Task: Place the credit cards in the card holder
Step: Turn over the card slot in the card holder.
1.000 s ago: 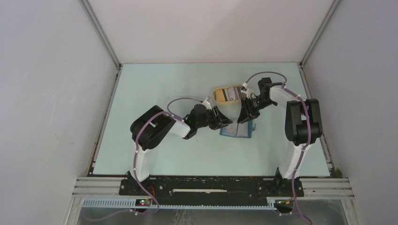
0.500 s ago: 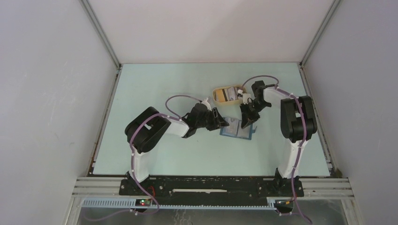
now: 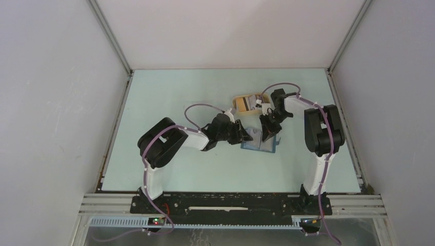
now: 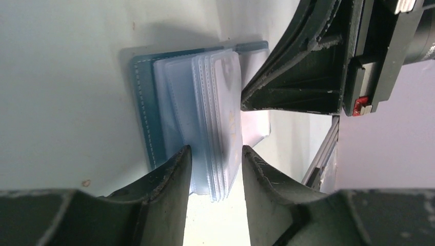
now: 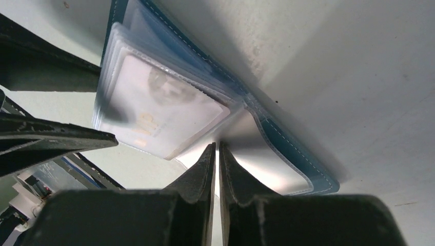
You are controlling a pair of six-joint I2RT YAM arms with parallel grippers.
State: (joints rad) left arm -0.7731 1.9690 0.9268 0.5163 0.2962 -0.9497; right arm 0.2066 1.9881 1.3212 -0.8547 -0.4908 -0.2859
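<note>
My left gripper (image 4: 213,171) is closing on stack of clear sleeves (image 4: 215,118) of open card holder (image 3: 259,141), just ahead of my fingers. My right gripper (image 5: 216,154) shut at holder's silvery right-hand page, no loose card in it. Cards look light, stiff, slippery: hold by rear edge. Sleeves floppy.

Nothing here reads as clear text. In the right wrist view, a card (image 5: 159,110) inside the clear sleeves of the card holder (image 5: 287,148) carries faint gold lettering and a round emblem, both too blurred to make out. The cards in the far tray (image 3: 248,102) are too small to read.
</note>
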